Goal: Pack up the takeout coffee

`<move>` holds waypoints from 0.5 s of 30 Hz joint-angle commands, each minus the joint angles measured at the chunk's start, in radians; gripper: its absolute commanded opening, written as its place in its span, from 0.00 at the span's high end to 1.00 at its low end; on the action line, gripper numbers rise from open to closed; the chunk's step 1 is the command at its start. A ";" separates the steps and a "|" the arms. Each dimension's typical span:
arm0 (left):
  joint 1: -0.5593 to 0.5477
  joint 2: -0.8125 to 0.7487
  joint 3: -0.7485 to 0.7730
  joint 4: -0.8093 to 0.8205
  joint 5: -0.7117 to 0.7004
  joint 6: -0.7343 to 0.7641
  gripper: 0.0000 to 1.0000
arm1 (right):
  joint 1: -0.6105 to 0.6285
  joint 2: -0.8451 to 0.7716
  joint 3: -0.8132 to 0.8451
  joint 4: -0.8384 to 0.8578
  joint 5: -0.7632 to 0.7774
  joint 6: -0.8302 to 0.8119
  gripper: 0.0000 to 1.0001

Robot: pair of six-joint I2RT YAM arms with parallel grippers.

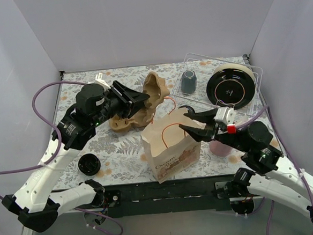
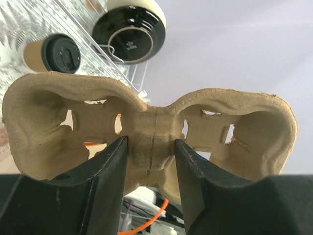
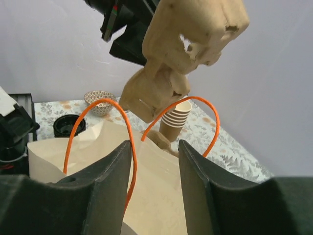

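Observation:
The takeout coffee [image 2: 54, 53], a kraft cup with a black lid, stands beside the clear rack; in the top view only its lid [image 1: 185, 110] shows behind the paper bag [image 1: 172, 146]. My left gripper [image 1: 142, 98] is shut on the middle bridge of a brown pulp cup carrier [image 2: 146, 122] and holds it in the air, behind and left of the bag's mouth. My right gripper [image 1: 192, 123] is open at the bag's top edge. In the right wrist view the right gripper [image 3: 155, 161] has the bag's wall [image 3: 146, 196] and an orange handle [image 3: 124, 127] between its jaws.
A second pulp carrier [image 1: 125, 121] lies on the floral mat. The clear rack [image 1: 250, 70] at back right holds a grey mug [image 1: 188, 82] and a black plate [image 1: 229, 88]. A black round item [image 1: 89, 164] sits front left. Stacked cups [image 3: 176, 120] and a patterned bowl [image 3: 100, 96] stand beyond.

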 commanded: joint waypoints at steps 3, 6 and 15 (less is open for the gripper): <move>-0.004 0.013 0.086 -0.007 -0.146 0.184 0.81 | 0.004 0.004 0.230 -0.440 0.185 0.177 0.48; -0.004 -0.008 0.073 -0.006 -0.187 0.232 0.80 | 0.004 0.022 0.312 -0.505 0.288 0.229 0.49; -0.004 -0.073 0.035 -0.015 -0.180 0.304 0.79 | 0.003 0.290 0.636 -0.914 0.537 0.306 0.44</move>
